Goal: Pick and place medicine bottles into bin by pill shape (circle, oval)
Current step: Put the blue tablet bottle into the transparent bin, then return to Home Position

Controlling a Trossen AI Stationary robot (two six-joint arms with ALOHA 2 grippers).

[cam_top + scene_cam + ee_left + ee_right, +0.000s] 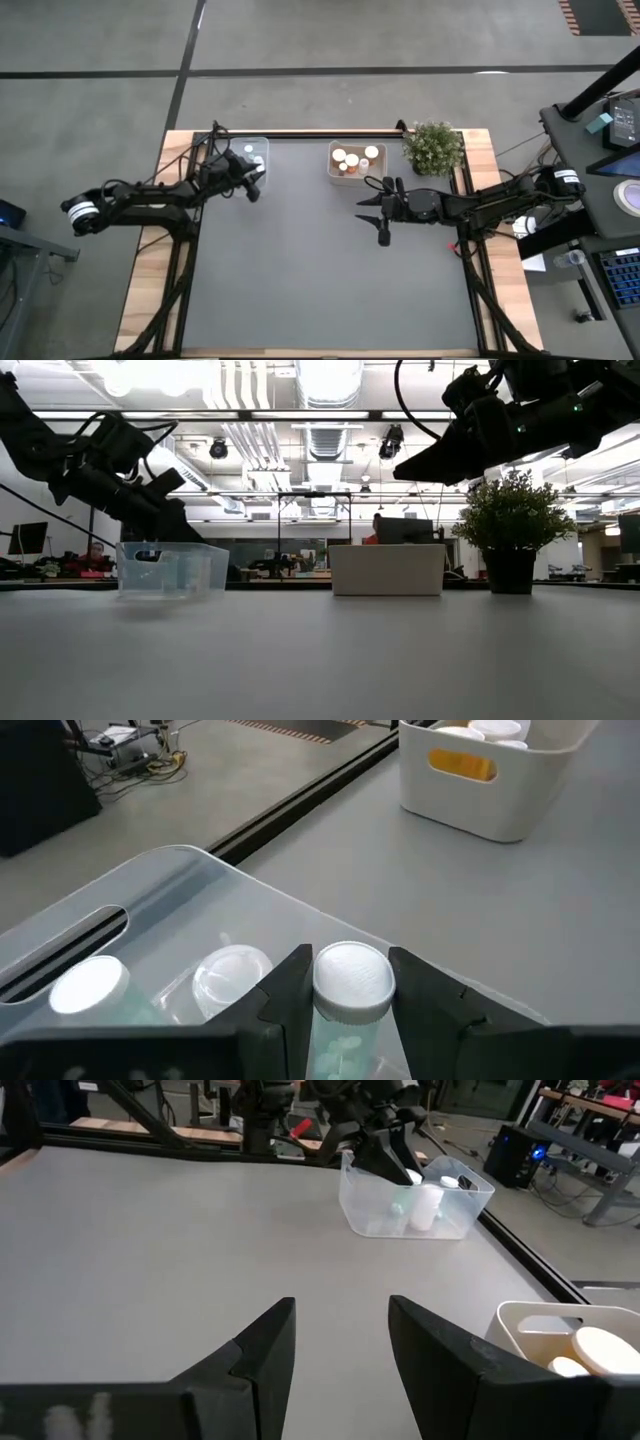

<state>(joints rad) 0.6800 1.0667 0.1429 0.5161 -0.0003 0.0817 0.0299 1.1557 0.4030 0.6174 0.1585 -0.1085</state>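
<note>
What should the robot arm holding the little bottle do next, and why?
Probably open its fingers. The left gripper holds a white-capped bottle above the clear bin, where two other bottles already lie, so letting go should drop it in. The right gripper waits open over the bare table.

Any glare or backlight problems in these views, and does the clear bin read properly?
Low view: bright ceiling lights silhouette both arms. Left wrist view: the clear bin shows soft reflections; the capped bottle between the left end effector fingers is distinct. High view: evenly lit.
</note>
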